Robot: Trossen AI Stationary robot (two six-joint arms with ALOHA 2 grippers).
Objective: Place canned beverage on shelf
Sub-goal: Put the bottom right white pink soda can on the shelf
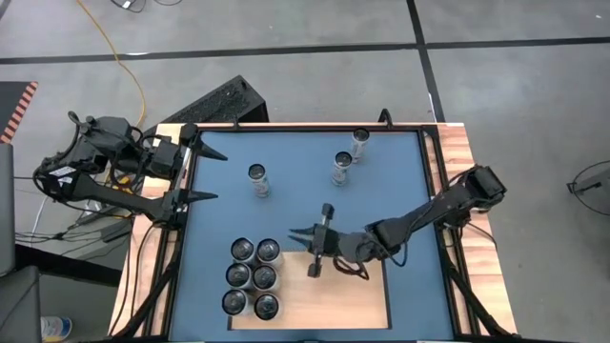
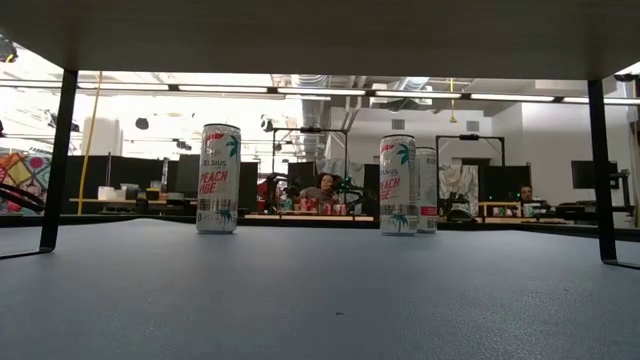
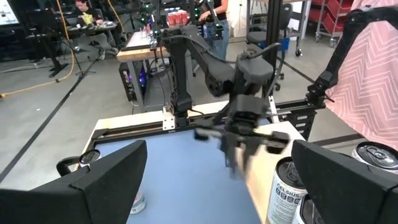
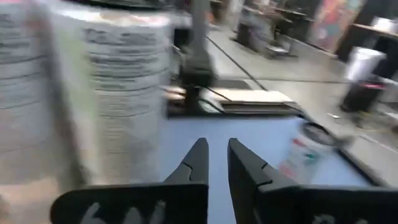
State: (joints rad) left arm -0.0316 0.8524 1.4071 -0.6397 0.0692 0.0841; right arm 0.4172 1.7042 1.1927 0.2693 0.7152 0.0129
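Overhead, the right gripper [image 1: 297, 232] hovers at the far edge of the shelf [image 1: 353, 300], just beside the six cans [image 1: 252, 276] clustered on the shelf's left end; its fingers [image 4: 196, 163] stand nearly together with only a narrow gap, holding nothing. Three more cans stand upright on the blue tabletop [image 1: 295, 162]: one [image 1: 258, 180] to the left, two [image 1: 344, 168] [image 1: 359, 144] nearer the far right. The left gripper [image 1: 208, 174] waits at the tabletop's left edge, fingers spread wide apart and empty.
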